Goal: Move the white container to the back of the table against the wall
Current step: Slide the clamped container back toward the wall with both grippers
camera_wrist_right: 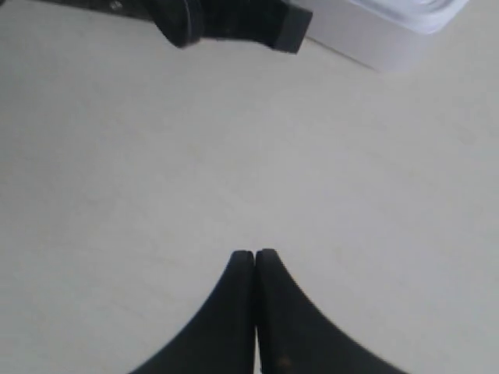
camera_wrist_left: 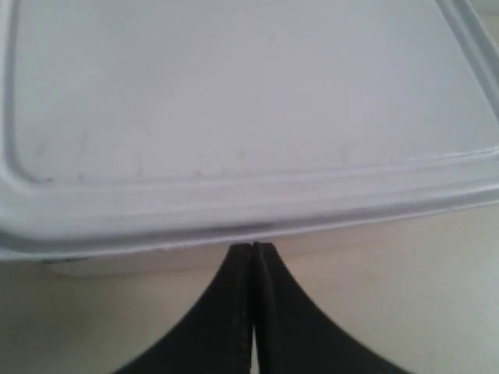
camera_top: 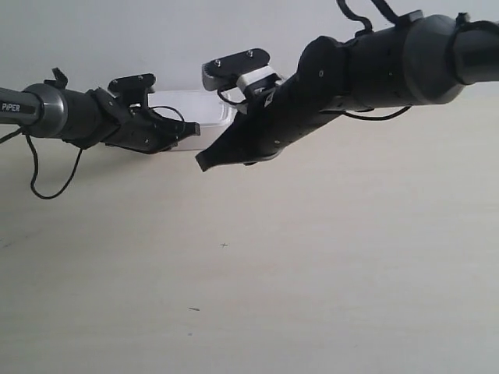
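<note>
The white container (camera_top: 204, 109) lies at the back of the table (camera_top: 327, 265), close to the wall (camera_top: 117, 31), partly hidden by both arms. Its rimmed lid (camera_wrist_left: 249, 93) fills most of the left wrist view. My left gripper (camera_wrist_left: 254, 246) is shut, and its tips press against the container's side just under the lid's rim; in the exterior view this gripper (camera_top: 193, 131) comes in from the left. My right gripper (camera_wrist_right: 255, 253) is shut on nothing and hovers over bare table, short of the container's corner (camera_wrist_right: 390, 39). In the exterior view the right gripper (camera_top: 204, 162) points down-left.
The right arm (camera_top: 374, 70) reaches across from the exterior view's right, above the table. A black cable (camera_top: 54, 183) hangs from the left arm. Tiny dark specks (camera_top: 224, 245) mark the table.
</note>
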Robot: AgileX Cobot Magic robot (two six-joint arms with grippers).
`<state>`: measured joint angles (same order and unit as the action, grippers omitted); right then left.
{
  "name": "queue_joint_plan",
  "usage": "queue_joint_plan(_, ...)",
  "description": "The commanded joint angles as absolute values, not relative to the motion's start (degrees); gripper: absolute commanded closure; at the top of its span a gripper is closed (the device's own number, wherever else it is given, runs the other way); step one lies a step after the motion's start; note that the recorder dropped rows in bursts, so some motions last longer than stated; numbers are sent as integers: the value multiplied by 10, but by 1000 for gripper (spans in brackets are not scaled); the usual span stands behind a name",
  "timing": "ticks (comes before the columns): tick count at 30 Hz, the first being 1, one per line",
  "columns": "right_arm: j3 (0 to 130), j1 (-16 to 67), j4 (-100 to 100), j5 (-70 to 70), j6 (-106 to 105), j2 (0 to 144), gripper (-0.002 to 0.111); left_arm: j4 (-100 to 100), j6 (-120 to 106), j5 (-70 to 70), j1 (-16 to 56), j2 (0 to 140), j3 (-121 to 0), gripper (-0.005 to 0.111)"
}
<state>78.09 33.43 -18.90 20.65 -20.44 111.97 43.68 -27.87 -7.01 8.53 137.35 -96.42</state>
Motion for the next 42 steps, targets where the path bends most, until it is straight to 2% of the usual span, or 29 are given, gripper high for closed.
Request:
queue_joint_plan(1, 778, 334, -192, 195, -210, 1096, 108, 437, -290, -61, 87, 1386, -997, 107)
queue_joint_plan(27, 778, 334, -192, 190, -210, 1087, 108, 458, -301, -37, 102, 1420, -1034, 107)
queue_joint_plan(36, 778, 334, -192, 198, -210, 1087, 108, 394, -301, -166, 93, 1399, -1033, 107)
queue_joint_plan(42, 778, 334, -192, 200, -205, 1087, 108, 395, -297, -170, 81, 1329, -970, 107)
